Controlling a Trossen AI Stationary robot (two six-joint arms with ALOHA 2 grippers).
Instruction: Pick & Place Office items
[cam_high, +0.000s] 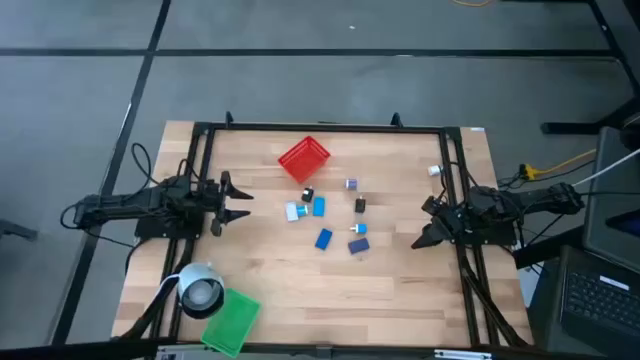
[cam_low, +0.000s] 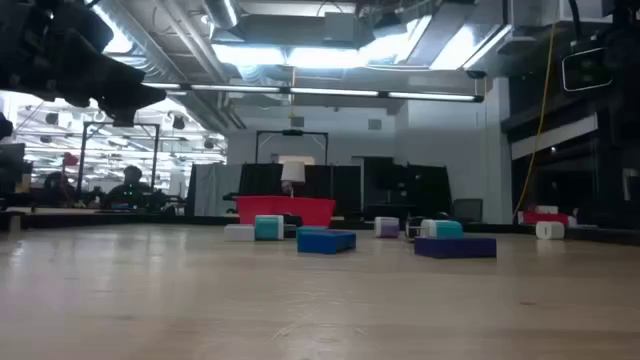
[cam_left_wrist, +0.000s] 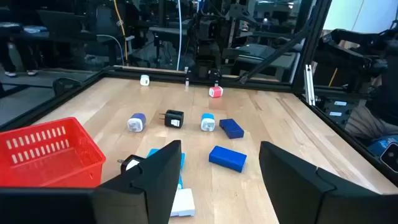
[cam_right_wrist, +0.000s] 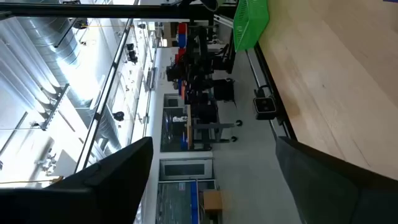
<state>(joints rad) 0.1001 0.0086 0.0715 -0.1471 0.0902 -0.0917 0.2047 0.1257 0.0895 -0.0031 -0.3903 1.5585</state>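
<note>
From above we see the office items (cam_high: 330, 215) scattered in the middle of the table (cam_high: 400, 280), between the two arms and just on the near side of the red mesh basket (cam_high: 303, 159). Some are blue blocks, with two small black pieces (cam_high: 360, 205) among them and one white piece (cam_high: 434, 171) apart at the far right edge. The left gripper (cam_high: 238, 203) waits at the left side with its fingers spread apart, holding nothing. The right gripper (cam_high: 424, 236) is at the right side, and its jaws also stand apart.

The left wrist view adds a small pink-red bit (cam_left_wrist: 216, 92) at the opposite edge, which we cannot find from above. The low view shows the blocks lying flat on the wood in front of the basket. The right wrist view shows only a sliver of one blue item, bare wood and the green tray (cam_right_wrist: 252, 22), which from above lies at the near left corner beside a white lamp
</note>
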